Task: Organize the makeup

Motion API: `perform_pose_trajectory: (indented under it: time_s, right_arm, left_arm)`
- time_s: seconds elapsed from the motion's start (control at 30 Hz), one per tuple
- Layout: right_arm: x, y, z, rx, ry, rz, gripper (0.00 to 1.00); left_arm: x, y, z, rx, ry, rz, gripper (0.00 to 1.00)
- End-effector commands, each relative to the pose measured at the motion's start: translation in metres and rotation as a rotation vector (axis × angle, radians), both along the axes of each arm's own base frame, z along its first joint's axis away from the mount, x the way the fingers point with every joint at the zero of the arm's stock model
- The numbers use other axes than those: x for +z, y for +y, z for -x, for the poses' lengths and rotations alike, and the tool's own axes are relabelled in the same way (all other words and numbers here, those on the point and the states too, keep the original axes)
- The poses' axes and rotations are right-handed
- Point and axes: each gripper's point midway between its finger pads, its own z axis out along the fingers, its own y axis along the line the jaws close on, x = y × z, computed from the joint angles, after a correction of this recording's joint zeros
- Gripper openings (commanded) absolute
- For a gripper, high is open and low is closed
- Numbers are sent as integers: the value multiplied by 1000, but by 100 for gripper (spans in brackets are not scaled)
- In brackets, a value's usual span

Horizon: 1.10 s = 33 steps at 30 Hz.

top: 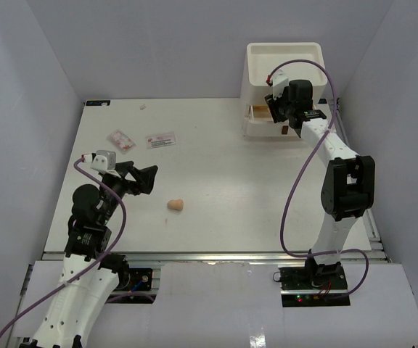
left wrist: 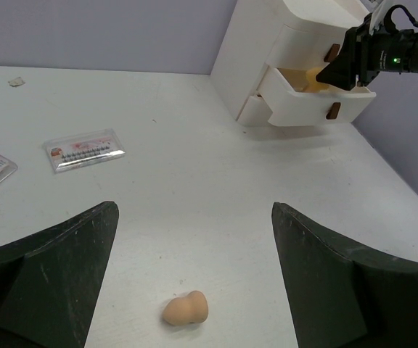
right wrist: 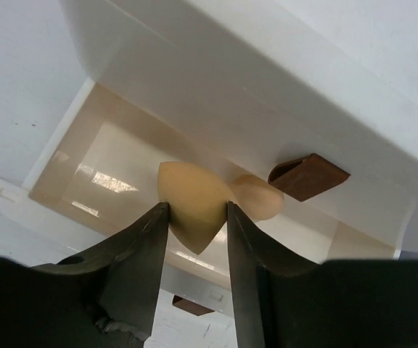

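My right gripper is opening, with a tan sponge between its fingers, at the open middle drawer of the white drawer unit. A second tan sponge lies inside that drawer. A third tan sponge lies on the table mid-left; in the left wrist view it is just ahead between my open left gripper's fingers, not touched. Two flat white packets with reddish marks lie at the back left. The small white bottle is out of view.
The drawer unit stands at the back right with an open top tray. A small white scrap lies near the table's far edge. Grey walls enclose the table on three sides.
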Motion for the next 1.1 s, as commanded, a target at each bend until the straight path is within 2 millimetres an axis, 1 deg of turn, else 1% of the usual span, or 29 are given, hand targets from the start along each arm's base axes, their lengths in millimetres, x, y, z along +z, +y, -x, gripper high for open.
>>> perform_pose_trajectory:
  time_s: [0.0,0.07,0.17,0.23,0.27,0.33,0.4,0.43,0.47,0.5,0.53,0.6,0.67,0.73,0.77,0.83,0.9,0.93,1.0,1.07]
  right_arm:
    - [41,7,-11,29,-107,-23,53]
    - [46,9,-4,42,-109,-35,58]
    - [50,11,7,64,-111,-47,59]
    - [62,13,15,78,-128,-58,60]
    - [66,16,21,106,-132,-65,60]
    - [72,33,41,230,-119,-82,60]
    - [61,62,81,473,-33,-115,59]
    - [61,85,106,640,-25,-142,58]
    - [57,106,136,788,3,-174,58]
    - [48,125,167,905,53,-202,58]
    - [36,139,193,1008,77,-177,59]
    - [14,163,234,1178,88,-114,60]
    - [-6,194,286,1354,122,-84,63]
    - [-20,214,314,1447,144,-65,65]
    - [-26,223,325,1480,157,-57,65]
    - [-33,244,340,1520,187,-48,65]
    - [-50,264,348,1504,252,-29,64]
    - [-61,276,353,1467,283,7,64]
    - [-79,294,350,1414,294,51,64]
    - [-88,309,345,1346,296,78,64]
  left_arm:
    - [-5,-6,-2,-31,16,-1,98]
    - [-7,-7,-2,-37,25,-1,98]
    - [-10,-10,-3,-52,35,-2,98]
    - [-11,-12,-4,-62,42,-1,98]
    - [-12,-12,-4,-64,45,-1,98]
    - [-12,-13,-4,-69,45,-1,98]
    - [-12,-14,-4,-72,48,-1,98]
    - [-12,-14,-4,-72,48,-1,98]
    - [-12,-14,-4,-72,48,-1,98]
    - [-12,-14,-4,-72,46,-1,98]
    - [-12,-14,-4,-73,45,-1,98]
    - [-12,-14,-4,-74,46,-1,98]
    - [-12,-12,-4,-64,49,-3,98]
    - [-10,-8,-4,-42,43,-3,98]
    - [-10,-5,-5,-23,40,-2,98]
    - [-6,2,-5,17,31,0,98]
    - [-2,11,-3,67,13,7,98]
    - [0,15,-3,93,10,11,98]
    - [2,21,-2,127,2,15,98]
    - [4,27,-1,154,-9,21,98]
